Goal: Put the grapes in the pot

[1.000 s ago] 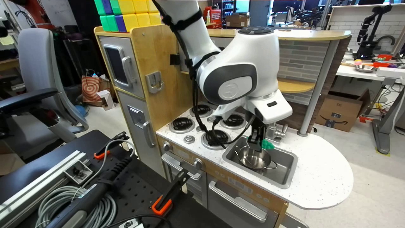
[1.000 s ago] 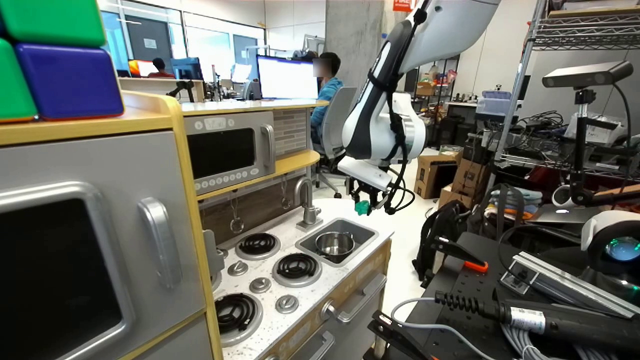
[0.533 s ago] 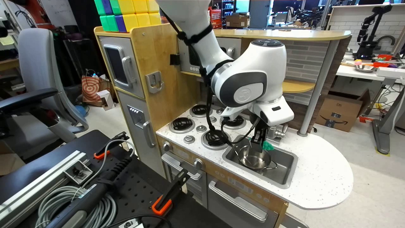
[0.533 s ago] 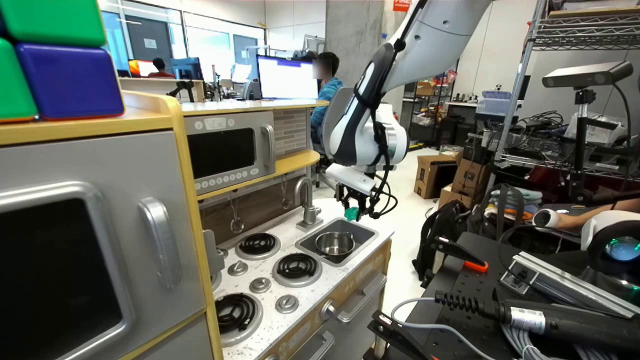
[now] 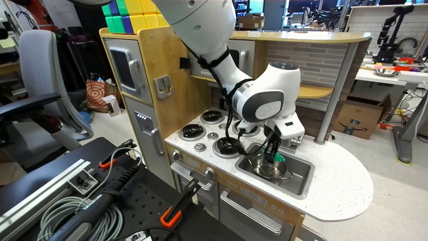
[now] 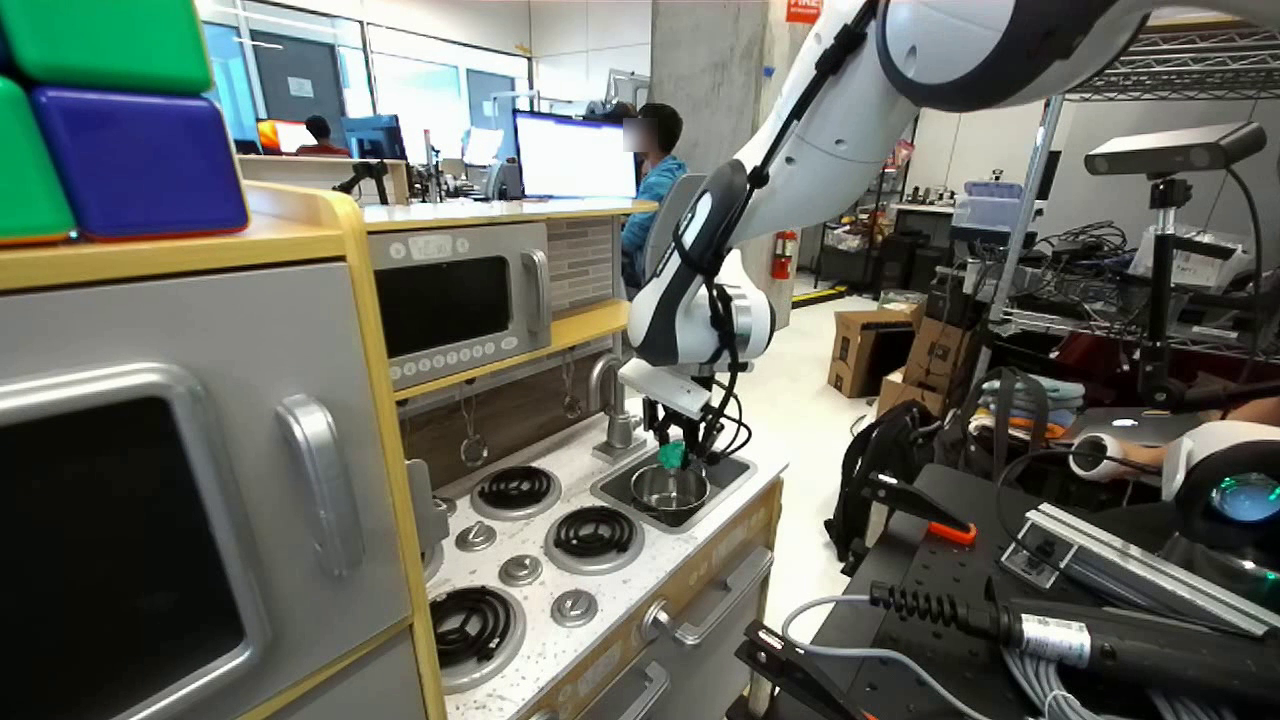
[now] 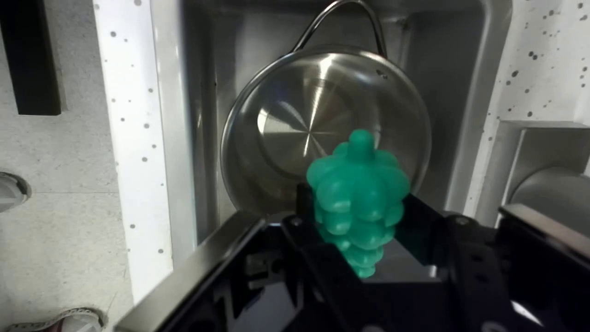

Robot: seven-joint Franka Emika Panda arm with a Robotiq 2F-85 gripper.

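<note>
The bright green lumpy grapes point(image 7: 359, 193) are held between the fingers of my gripper point(image 7: 358, 205), stem end pointing away from the palm. In the wrist view they cover the lower right part of the shiny silver pot point(image 7: 295, 115). The pot stands inside the steel sink point(image 7: 442, 92). In both exterior views the grapes point(image 5: 279, 157) point(image 6: 671, 455) are at the far side of the pot point(image 5: 267, 170) point(image 6: 668, 497), over or close to its rim. My gripper point(image 5: 272, 155) points down there. I cannot tell the exact height of the grapes above the pot.
The faucet point(image 6: 618, 420) stands just behind the sink, close to my gripper. Several stove burners point(image 5: 227, 146) lie beside the sink. The microwave point(image 6: 450, 300) and a wooden shelf point(image 6: 590, 325) overhang the back. White counter point(image 5: 344, 180) extends past the sink.
My gripper has moved down with the grapes in it, from above and beyond the sink to the pot. The pot has not moved.
</note>
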